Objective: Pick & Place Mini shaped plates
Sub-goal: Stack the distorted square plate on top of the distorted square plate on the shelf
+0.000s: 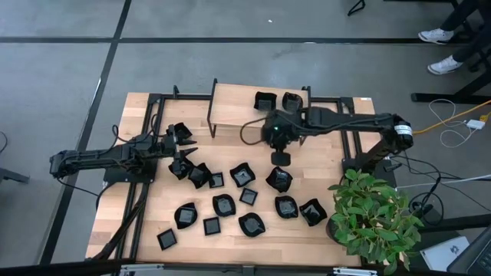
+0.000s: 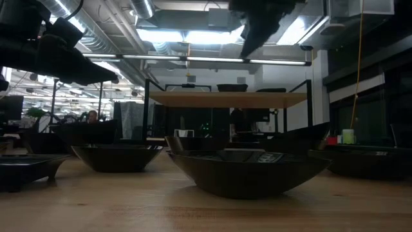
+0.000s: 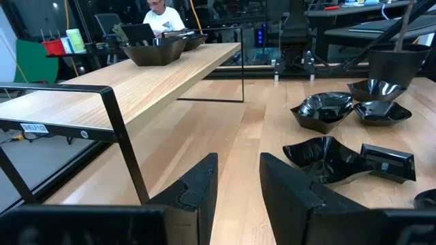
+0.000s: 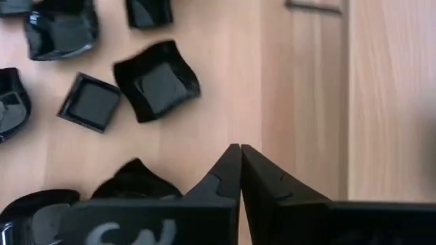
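R gripper point(image 4: 240, 151) above table centre, just off shelf point(image 1: 234, 100) edge, fingers shut tight, empty. L gripper point(image 3: 238, 170) at left, fingers apart, empty. Mini plates point(image 1: 224, 204) scattered over table front; two more on shelf.

Overhead looks straight down; low camera level across table point(image 2: 96, 206); wrist cameras close; all share mini shaped plates point(image 1: 223, 205).
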Available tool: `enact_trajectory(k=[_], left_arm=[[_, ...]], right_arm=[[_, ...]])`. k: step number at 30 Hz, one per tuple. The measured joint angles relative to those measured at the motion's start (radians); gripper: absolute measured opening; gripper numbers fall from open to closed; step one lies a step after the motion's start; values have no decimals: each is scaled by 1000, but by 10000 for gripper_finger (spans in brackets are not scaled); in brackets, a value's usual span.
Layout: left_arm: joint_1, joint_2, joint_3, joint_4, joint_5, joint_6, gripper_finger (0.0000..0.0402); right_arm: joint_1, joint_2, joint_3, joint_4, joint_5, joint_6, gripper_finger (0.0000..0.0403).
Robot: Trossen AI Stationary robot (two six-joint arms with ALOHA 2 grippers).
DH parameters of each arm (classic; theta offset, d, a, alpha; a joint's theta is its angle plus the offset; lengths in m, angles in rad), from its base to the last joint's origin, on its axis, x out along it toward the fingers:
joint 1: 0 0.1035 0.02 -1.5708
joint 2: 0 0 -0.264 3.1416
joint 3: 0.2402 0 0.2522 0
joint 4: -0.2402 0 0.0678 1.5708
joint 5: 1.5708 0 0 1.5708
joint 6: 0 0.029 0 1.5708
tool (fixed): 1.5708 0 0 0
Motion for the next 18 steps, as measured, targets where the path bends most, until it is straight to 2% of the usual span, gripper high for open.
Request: enact_trajectory(k=[4, 10, 18], left_arm=[[0, 0, 0, 0, 0, 0, 104], [0, 0, 0, 0, 0, 0, 104], [0, 0, 0, 0, 0, 0, 104]], right_arm=[[50, 0, 0, 48, -18, -58, 25], [100, 0, 0, 103, -123, -168, 47], [120, 0, 0, 150, -255, -232, 102]])
